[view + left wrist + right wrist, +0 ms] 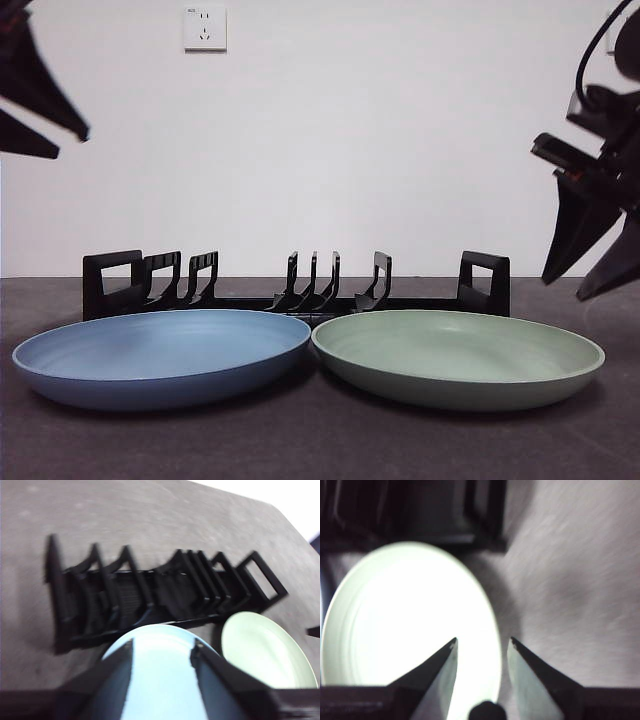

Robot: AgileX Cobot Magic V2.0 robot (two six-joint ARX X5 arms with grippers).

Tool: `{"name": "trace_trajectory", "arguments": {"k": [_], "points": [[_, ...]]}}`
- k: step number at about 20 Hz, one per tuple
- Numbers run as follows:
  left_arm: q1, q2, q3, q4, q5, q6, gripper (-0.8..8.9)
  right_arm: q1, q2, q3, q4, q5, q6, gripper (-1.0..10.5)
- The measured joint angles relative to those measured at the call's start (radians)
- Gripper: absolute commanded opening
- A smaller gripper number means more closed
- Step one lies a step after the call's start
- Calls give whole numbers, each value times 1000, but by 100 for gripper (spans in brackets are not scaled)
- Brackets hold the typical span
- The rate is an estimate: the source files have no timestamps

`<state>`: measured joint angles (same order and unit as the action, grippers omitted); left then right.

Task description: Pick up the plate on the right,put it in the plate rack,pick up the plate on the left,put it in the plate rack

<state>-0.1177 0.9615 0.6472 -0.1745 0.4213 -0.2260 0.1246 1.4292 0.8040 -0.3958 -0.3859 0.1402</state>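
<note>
Right gripper (592,285) held above green plate's (458,357) right rim, jaws parted, nothing gripped. Left gripper (162,652) raised over blue plate (160,355), parted, empty. Rack (296,288) set behind plates.

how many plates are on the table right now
2. A blue plate lies flat on the table in front of the plate rack's left half; a green plate lies flat beside it, before the right half. The rack's slots hold none.

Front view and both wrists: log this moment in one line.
stage: approach | right gripper: open, above green plate | left gripper: open, above blue plate | plate rack: empty
</note>
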Motion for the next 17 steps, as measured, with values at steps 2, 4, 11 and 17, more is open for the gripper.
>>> {"name": "trace_trajectory", "arguments": {"k": [2, 4, 11, 17], "points": [[-51, 15, 69, -56, -42, 43, 236, 0, 33, 0, 0, -6, -7, 163], [-108, 29, 143, -112, -112, 93, 235, 0, 66, 0, 0, -6, -11, 163], [-280, 108, 279, -169, -272, 211, 235, 6, 156, 0, 0, -6, -25, -26], [-376, 201, 278, -175, -274, 260, 235, 9, 138, 2, -6, 31, -15, -12]]}}
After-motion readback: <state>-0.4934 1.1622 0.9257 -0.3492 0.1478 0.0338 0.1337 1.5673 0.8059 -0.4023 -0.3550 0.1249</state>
